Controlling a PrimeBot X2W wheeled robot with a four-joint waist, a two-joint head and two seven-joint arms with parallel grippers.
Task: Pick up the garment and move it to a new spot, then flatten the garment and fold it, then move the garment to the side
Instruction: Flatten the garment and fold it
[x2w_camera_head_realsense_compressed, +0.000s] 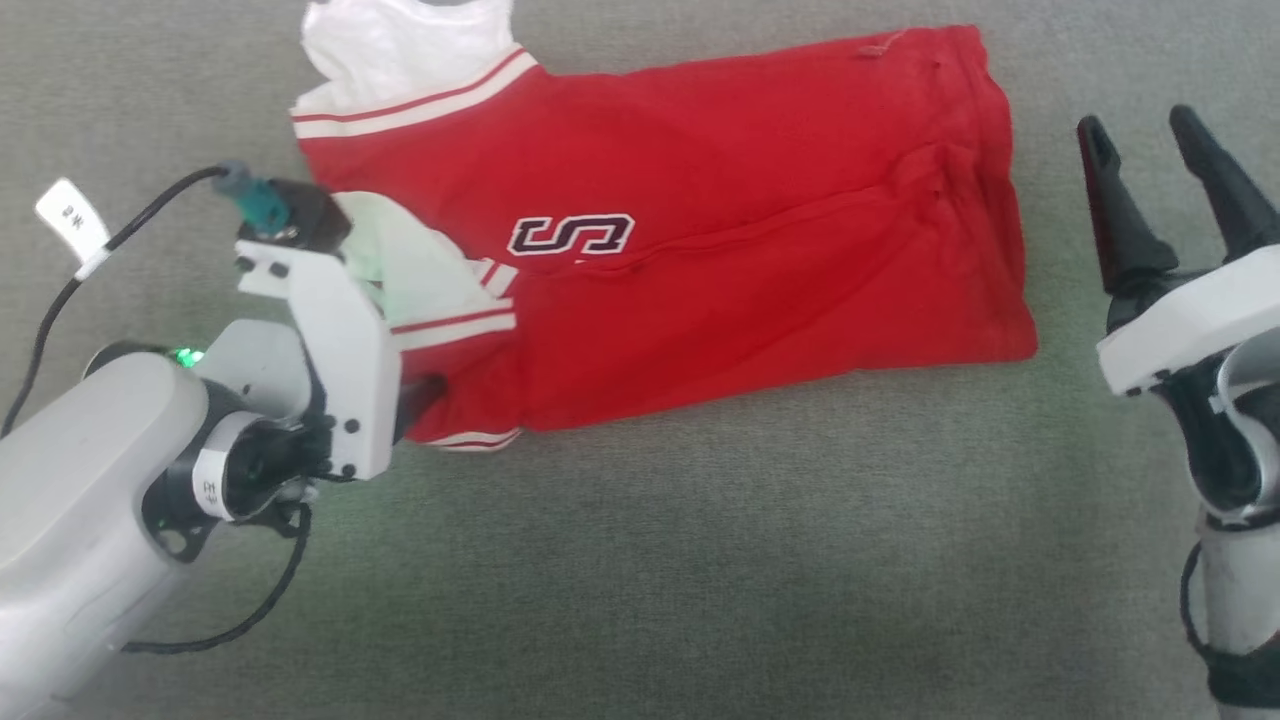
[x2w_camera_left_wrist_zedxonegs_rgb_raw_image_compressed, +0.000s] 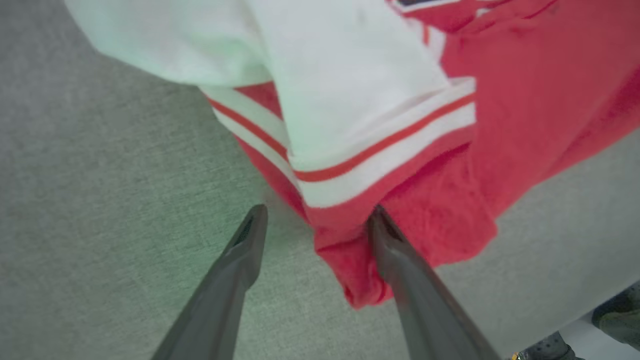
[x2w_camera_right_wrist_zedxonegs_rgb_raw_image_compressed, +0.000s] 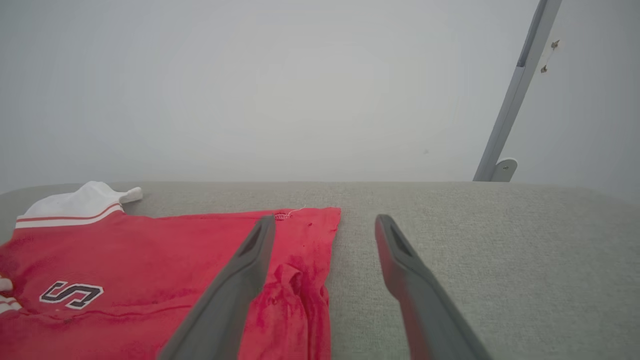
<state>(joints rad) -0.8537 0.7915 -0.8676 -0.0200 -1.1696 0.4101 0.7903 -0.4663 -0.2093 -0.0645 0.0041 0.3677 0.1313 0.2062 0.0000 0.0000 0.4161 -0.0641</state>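
A gray woven fabric surface spreads out before me, and a plain pale wall rises behind its far edge. A slanted gray metal bar is fixed to that wall, beyond the garment's hem end. The garment, a red jersey with white striped sleeves and 1 black letter S showing, lies folded on the surface between my 2 grippers. My left gripper is at the garment's sleeve end. Its fingers are spread wide around the near folded corner and 1 finger touches the red cloth, but nothing is pinched. My left wrist covers part of a white sleeve. My right gripper hovers just beside the garment's hem end, fingers spread wide and empty. A black cable with a white tag loops away from the garment beside my left wrist.
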